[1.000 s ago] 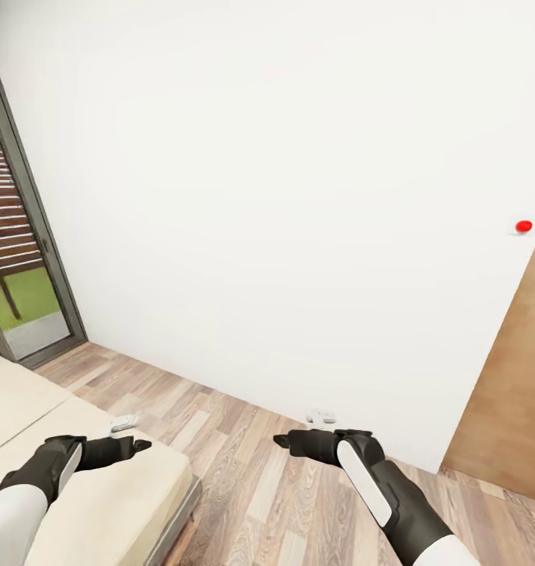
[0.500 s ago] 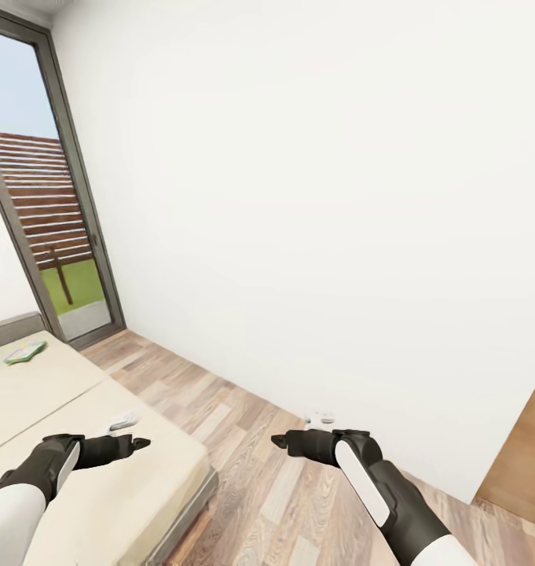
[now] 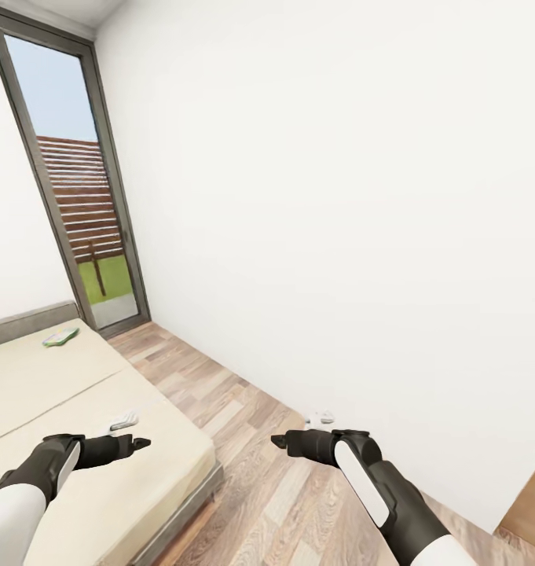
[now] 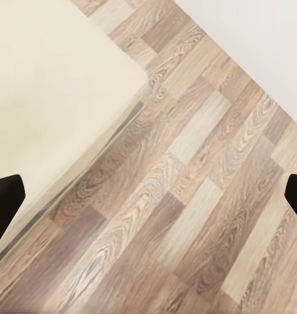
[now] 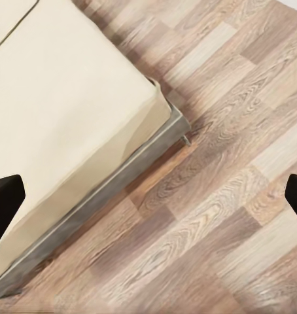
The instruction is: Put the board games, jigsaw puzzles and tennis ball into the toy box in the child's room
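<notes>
early in the task, by the look of it: one green-white board game [image 3: 60, 338] lying on the bed [image 3: 86, 440] near the headboard, not yet collected. left gripper [image 4: 148, 196] and right gripper [image 5: 148, 196] with fingers wide apart, holding nothing. toy box unseen.

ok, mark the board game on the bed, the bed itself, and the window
board game [image 3: 60, 337]: head view, middle of the green-white box lying near the headboard.
bed [image 3: 78, 393]: head view, bare beige mattress cover.
window [image 3: 82, 220]: head view, glass pane inside the dark frame.
</notes>
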Motion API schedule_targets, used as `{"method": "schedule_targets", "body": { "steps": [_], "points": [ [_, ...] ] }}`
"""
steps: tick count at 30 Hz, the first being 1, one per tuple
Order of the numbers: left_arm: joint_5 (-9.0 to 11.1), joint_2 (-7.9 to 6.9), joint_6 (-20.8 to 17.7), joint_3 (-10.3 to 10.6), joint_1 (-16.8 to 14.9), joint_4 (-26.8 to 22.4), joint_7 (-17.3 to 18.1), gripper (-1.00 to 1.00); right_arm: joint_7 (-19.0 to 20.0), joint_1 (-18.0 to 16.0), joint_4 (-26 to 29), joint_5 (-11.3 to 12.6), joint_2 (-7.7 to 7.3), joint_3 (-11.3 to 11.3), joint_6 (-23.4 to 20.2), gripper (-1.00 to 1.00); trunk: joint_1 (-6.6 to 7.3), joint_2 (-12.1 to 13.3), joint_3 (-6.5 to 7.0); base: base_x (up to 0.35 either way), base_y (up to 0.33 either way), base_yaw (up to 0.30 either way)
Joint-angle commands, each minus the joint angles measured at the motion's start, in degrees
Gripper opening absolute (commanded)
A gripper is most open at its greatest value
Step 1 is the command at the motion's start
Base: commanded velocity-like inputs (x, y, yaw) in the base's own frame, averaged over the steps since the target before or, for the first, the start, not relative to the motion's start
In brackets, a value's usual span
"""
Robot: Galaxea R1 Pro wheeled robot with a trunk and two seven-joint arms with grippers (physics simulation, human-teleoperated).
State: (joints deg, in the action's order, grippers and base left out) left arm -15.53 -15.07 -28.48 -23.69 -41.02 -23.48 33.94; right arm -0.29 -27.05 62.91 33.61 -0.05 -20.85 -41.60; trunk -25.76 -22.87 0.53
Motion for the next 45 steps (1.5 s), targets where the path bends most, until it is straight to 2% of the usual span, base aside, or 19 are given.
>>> {"method": "schedule_targets", "body": {
  "steps": [1, 8, 20, 33, 38, 45],
  "points": [
    [-0.56, 0.07, -0.33, -0.48, -0.03, -0.07, 0.42, 1.00, -0.04, -0.02, 0.03, 0.06, 0.01, -0.02, -0.20, 1.00, -0.02, -0.05, -0.03, 0.000, -0.041, 0.283],
    [-0.57, 0.09, -0.34, -0.48, -0.03, -0.07, 0.42, 1.00, -0.06, -0.02, 0.09, 0.05, -0.02, -0.02, 0.10, 1.00, -0.02, -0.05, -0.04, 0.000, -0.013, 0.225],
    [-0.56, 0.10, -0.35, -0.49, -0.03, -0.07, 0.42, 1.00, 0.00, -0.02, -0.05, 0.05, -0.03, 0.10, 0.26, 1.00, -0.02, -0.05, -0.04, 0.027, -0.014, 0.017],
    [-0.56, 0.11, -0.35, -0.55, -0.03, -0.07, 0.34, 1.00, -0.15, -0.02, -0.07, 0.04, 0.07, -0.10, 0.37, 1.00, -0.02, -0.05, 0.52, 0.211, -0.169, 0.180],
    [-0.61, 0.12, -0.35, -0.55, -0.03, -0.07, 0.29, 1.00, -0.15, -0.02, -0.16, -0.05, 0.34, -0.84, 0.37, 1.00, -0.02, -0.05, 0.78, 0.238, -0.070, 0.245],
    [-0.61, 0.18, -0.35, -0.57, -0.03, -0.07, 0.25, 1.00, -0.21, -0.02, -0.43, -1.57, 0.97, -1.37, 0.38, 1.00, -0.02, -0.05, 1.12, 0.169, -0.014, 0.254]
  ]
}}
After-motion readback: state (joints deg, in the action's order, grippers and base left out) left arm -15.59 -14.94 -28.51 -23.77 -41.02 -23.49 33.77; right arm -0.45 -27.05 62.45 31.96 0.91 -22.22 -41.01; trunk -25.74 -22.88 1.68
